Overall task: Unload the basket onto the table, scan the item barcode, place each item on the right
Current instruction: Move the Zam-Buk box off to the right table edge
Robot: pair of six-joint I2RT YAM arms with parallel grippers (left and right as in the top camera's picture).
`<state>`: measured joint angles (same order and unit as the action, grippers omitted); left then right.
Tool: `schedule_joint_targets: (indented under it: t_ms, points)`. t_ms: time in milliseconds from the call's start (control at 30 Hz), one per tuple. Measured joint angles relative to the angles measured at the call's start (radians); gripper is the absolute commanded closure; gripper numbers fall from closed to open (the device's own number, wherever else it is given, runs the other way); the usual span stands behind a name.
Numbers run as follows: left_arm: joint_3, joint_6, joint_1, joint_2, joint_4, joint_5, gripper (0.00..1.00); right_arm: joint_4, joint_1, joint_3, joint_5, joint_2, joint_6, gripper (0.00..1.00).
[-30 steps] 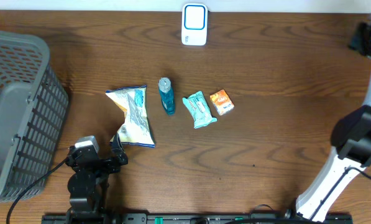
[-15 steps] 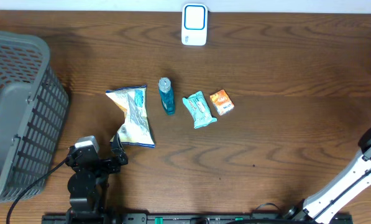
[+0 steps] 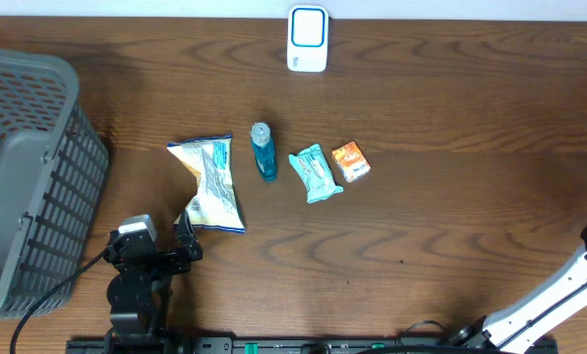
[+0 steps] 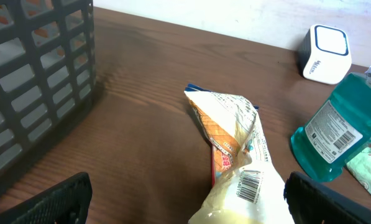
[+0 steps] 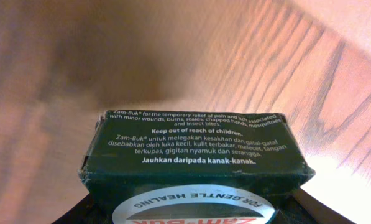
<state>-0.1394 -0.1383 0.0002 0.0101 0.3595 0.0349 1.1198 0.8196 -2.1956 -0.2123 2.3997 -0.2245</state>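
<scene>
Green box (image 5: 194,149) between right fingers (image 5: 78,216)

The basket (image 3: 28,177) stands at the left, the scanner (image 3: 308,39) at the far edge. In the middle, from left to right, lie the bag (image 3: 209,184), bottle (image 3: 264,152), packet (image 3: 315,173) and carton (image 3: 351,161).

The grey slatted plastic basket (image 3: 37,177) walls off my left. A crinkled white snack bag (image 3: 214,182) lies just before my left pincer (image 3: 183,236), with a teal plastic bottle (image 3: 264,152) beside it. The brown wooden table (image 3: 450,197) lies open rightward, up to the white box-shaped scanner (image 3: 308,39).
</scene>
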Motion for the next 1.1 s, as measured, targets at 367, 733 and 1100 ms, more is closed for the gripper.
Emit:
schedule_joint_targets:
  t_ms: [367, 733, 1100]
  points:
    - [0.000, 0.000, 0.000, 0.000, 0.000, 0.000, 0.02, 0.027, 0.038, 0.066, 0.011, 0.005, -0.006, 0.01]
    - [0.000, 0.000, 0.000, 0.000, 0.000, 0.000, 0.02, 0.132, -0.045, -0.122, 0.344, -0.260, -0.107, 0.01]
    - [0.000, 0.000, 0.000, 0.000, 0.000, 0.000, 0.02, 0.334, -0.582, -0.124, 0.457, -0.404, -0.083, 0.01]
